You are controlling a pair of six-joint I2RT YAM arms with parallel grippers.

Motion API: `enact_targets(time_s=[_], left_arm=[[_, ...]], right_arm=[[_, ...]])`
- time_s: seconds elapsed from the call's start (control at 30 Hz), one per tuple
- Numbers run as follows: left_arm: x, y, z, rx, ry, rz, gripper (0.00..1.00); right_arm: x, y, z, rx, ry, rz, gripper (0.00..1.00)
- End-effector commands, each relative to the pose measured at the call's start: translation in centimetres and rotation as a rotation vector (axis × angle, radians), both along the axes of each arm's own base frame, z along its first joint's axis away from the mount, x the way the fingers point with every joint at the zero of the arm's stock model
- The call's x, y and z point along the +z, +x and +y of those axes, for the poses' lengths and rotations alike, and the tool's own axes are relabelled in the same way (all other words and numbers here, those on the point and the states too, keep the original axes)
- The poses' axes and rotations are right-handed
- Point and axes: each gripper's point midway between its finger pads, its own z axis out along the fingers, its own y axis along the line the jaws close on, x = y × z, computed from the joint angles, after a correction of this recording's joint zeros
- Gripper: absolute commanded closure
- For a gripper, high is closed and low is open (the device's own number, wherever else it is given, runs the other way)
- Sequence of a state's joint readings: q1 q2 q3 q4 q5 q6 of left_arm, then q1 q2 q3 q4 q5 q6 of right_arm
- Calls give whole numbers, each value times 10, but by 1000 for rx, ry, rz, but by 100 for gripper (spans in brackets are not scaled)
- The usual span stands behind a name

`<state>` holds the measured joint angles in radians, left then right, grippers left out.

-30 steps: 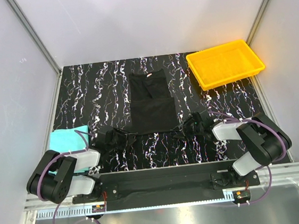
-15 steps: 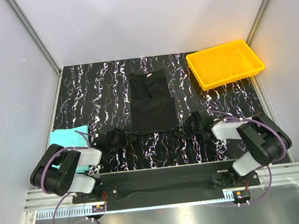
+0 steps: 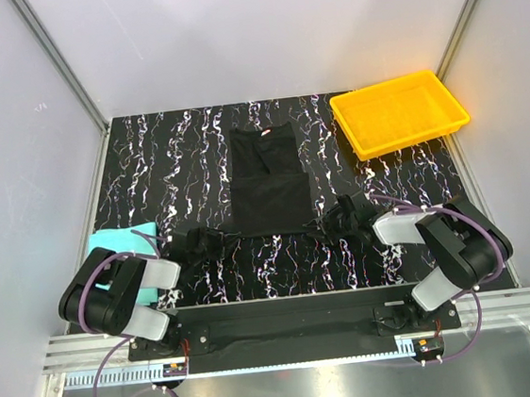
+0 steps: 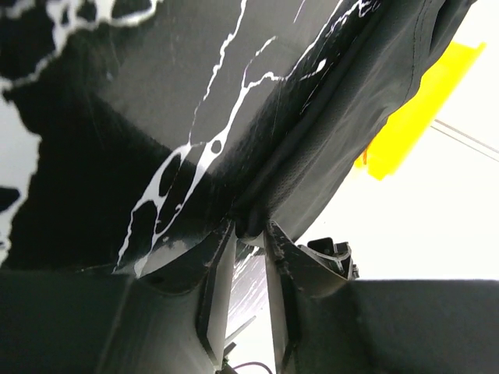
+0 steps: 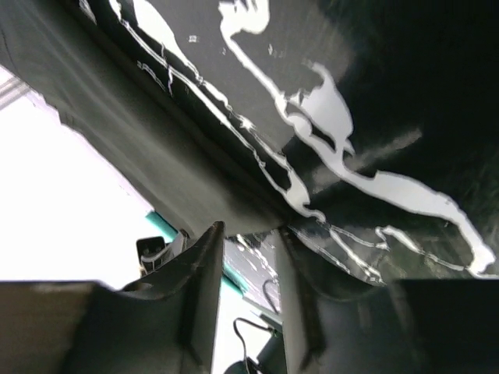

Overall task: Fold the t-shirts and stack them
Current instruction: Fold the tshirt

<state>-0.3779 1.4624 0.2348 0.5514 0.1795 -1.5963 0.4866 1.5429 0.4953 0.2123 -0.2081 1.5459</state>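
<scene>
Since a second ago, my left gripper (image 4: 248,232) and right gripper (image 5: 251,230) have crept a little farther onto the table (image 3: 166,161), and my left arm (image 3: 115,304) has swung its elbow inward. The left gripper is pinched on the near left corner of the black t-shirt (image 3: 268,184). The right gripper sits at the near right corner, hem at its slightly parted fingertips, and I cannot tell whether it has clamped. The teal t-shirt (image 3: 109,245) lies at the near left edge, partly hidden by my left arm. The black t-shirt lies flat mid-table as a narrow strip, its neck label (image 3: 263,132) at the far end. Farthest, a yellow tray (image 3: 398,113) sits in the far right corner
</scene>
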Motion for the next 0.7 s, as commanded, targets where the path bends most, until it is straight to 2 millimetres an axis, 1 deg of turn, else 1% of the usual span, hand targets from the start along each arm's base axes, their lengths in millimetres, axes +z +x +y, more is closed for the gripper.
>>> enact_targets(time_s=[0.0,0.13,0.17,0.2,0.23,0.3,0.33,0.43,0.47,0.5,0.57,0.67], left_arm=[[-29,-9,19,11,112,81,73],[-29,-8,16,-12,111,81,78],[-30,-8,15,-18,112,81,80],[-29,-7,14,-25,108,82,81],[-29,-7,13,-29,105,81,82],[-28,-7,13,-34,101,78,84],[-28,-8,12,-42,99,78,86],[-27,-10,10,-63,95,70,92],[-26,-10,10,-71,95,64,95],[-24,-12,9,-82,88,63,100],[-25,-19,9,-100,90,74,100],[-18,-24,7,-132,83,55,100]], right_arm=[[-37,-9,-26,-71,-154,86,62],[-41,-8,-26,-72,-160,95,67],[-41,-8,-25,-68,-161,95,69],[-41,-7,-25,-69,-160,93,72],[-42,-7,-25,-67,-162,95,78],[-42,-7,-24,-58,-163,89,84],[-42,-9,-24,-49,-163,92,90],[-38,-10,-21,-4,-166,66,99],[-37,-11,-22,8,-171,57,100],[-38,-14,-23,14,-171,56,100],[-33,-17,-23,33,-167,35,100],[-20,-15,-19,94,-164,-28,100]])
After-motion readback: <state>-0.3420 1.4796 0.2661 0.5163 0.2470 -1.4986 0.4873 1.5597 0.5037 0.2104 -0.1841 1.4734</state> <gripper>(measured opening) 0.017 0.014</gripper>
